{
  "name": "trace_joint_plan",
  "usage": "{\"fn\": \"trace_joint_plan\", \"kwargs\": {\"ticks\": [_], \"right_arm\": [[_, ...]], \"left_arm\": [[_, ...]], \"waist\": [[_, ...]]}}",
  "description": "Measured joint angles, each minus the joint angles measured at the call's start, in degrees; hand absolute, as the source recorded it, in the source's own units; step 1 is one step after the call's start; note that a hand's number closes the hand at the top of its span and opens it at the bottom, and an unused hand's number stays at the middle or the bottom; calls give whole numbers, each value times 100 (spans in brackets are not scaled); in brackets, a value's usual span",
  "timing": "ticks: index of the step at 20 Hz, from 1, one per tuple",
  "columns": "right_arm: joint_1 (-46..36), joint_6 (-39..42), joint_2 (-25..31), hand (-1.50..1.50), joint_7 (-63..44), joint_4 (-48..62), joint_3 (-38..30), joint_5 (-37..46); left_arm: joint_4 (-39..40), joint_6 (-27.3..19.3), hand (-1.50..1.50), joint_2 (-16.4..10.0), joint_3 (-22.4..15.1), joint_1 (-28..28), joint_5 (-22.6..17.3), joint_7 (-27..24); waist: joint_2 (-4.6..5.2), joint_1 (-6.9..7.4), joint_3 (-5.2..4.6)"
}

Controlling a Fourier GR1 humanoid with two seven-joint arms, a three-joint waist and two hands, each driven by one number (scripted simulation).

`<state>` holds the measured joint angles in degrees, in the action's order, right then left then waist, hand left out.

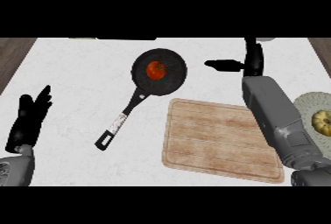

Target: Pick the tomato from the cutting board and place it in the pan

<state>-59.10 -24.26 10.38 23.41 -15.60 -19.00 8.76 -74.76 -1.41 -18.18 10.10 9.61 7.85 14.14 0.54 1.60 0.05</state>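
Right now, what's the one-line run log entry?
tomato: in frying pan | cutting board: no tomato | right hand: open, beside pan | left hand: open, resting

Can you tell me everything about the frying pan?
The frying pan is round and black, like dark metal, sitting flat on the white counter. A red tomato lies inside, near the middle. Its long black handle has a silvery band and points toward the lower left. The wooden cutting board is close by at its lower right. The right hand hovers to its right, not touching it.
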Motion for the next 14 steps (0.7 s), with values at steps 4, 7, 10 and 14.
{"fn": "trace_joint_plan", "kwargs": {"ticks": [4, 7, 10, 14], "right_arm": [[378, 715, 453, -150, 77, -167, 22, -72], [639, 1156, 739, -150, 104, -330, 57, -115], [870, 1594, 1069, -150, 131, -491, 83, -155], [1253, 2122, 1457, -150, 198, -774, 108, -227]], "left_arm": [[32, 36, 0, -25, 85, -118, -33, -84], [7, 55, 0, -55, 129, -125, -32, -55], [-5, 29, 0, 8, 114, -286, 12, -184], [-20, 33, 0, 7, 160, -242, 9, -128]], "waist": [[-28, -81, -2], [-38, -108, -3], [-44, -123, -3], [-51, -144, -4]]}}
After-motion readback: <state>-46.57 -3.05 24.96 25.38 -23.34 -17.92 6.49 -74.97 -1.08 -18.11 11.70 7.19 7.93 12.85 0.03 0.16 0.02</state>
